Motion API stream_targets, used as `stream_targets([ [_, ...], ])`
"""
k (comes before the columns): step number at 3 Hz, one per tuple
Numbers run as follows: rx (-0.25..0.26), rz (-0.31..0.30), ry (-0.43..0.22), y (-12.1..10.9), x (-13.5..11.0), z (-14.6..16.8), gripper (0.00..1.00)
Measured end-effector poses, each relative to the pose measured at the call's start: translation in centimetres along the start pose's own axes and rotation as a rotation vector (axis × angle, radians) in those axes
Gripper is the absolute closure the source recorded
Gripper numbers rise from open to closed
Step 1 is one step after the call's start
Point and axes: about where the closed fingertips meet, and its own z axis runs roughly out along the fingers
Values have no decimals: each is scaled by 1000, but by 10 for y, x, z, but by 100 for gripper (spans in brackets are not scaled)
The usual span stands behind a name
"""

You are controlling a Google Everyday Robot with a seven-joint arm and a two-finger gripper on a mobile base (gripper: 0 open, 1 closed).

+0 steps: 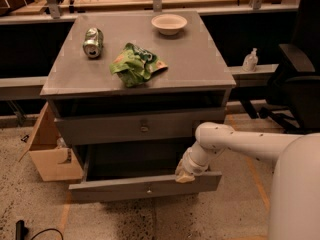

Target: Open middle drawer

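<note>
The middle drawer (120, 188) is a wide, shallow grey drawer with a small round knob (148, 189). It stands pulled out from the grey cabinet, with its dark inside showing behind the front. My gripper (184, 174) is at the end of the white arm (235, 143). It rests at the top edge of this drawer's front, right of the knob. Above it is the taller grey drawer front (125, 127) with its own knob. The lowest drawer front is the pulled-out one.
On the cabinet top (200, 59) lie a crushed can (93, 42), a green chip bag (136, 64) and a white bowl (169, 23). A cardboard box (50, 154) stands on the left. A black chair (295, 79) and a sanitizer bottle (250, 60) are on the right.
</note>
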Motion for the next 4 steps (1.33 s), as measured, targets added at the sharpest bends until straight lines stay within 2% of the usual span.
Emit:
stream_targets([
  [2, 8, 11, -3, -2, 1, -5, 15],
  [3, 35, 26, 11, -11, 7, -16, 22],
  [4, 53, 27, 25, -16, 11, -24, 46],
])
